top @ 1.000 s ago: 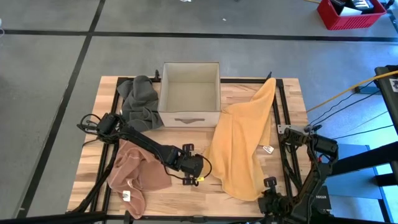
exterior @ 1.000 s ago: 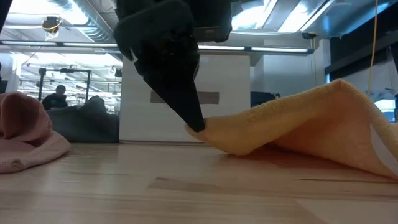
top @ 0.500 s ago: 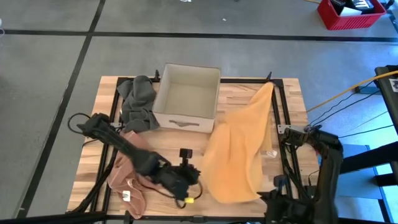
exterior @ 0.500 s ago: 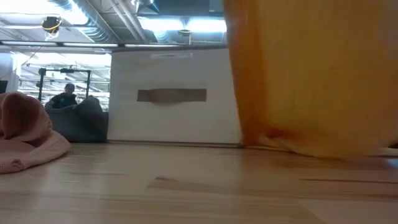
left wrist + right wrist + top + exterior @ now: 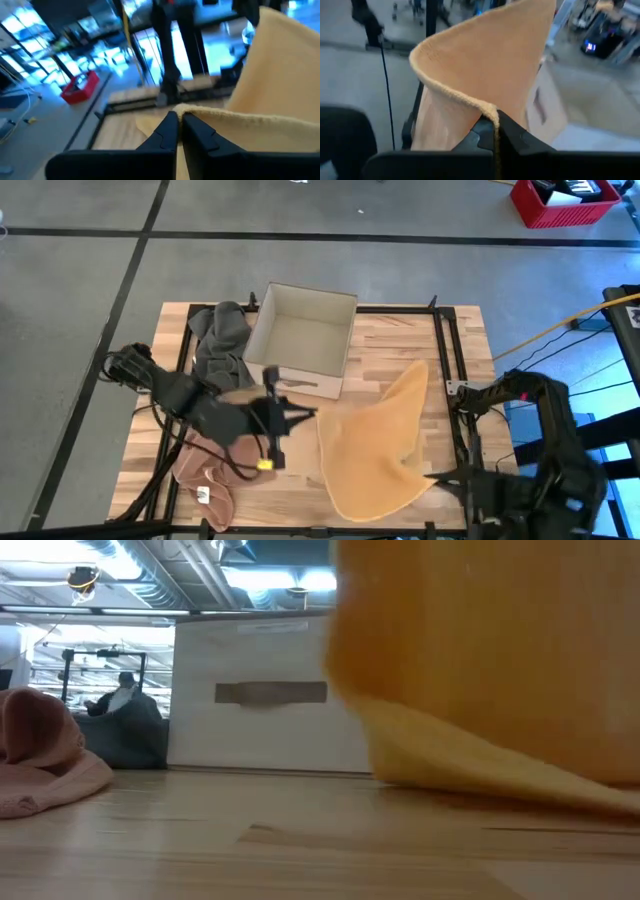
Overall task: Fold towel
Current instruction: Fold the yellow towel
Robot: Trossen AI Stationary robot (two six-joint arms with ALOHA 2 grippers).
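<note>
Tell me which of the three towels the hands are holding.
The yellow towel, lifted by the left hand and right hand. The grey towel and pink towel lie bunched, untouched.

From my station, the yellow towel (image 5: 375,450) reads as soft terry cloth, matt, with a nubby, looped edge that I see in both wrist views. The table (image 5: 470,360) beneath it is pale wood in butcher-block strips, smooth with a faint sheen in the low view. Left of the towel, the box (image 5: 300,340) looks like matt off-white fabric-covered board with a flat grey pull tab. Beyond the box, the grey towel (image 5: 225,340) is dull, fleecy cloth; the pink towel (image 5: 205,465) is plush and matt too. I see the gripper fingers (image 5: 167,135) as dark, smooth, slightly glossy plastic.
</note>
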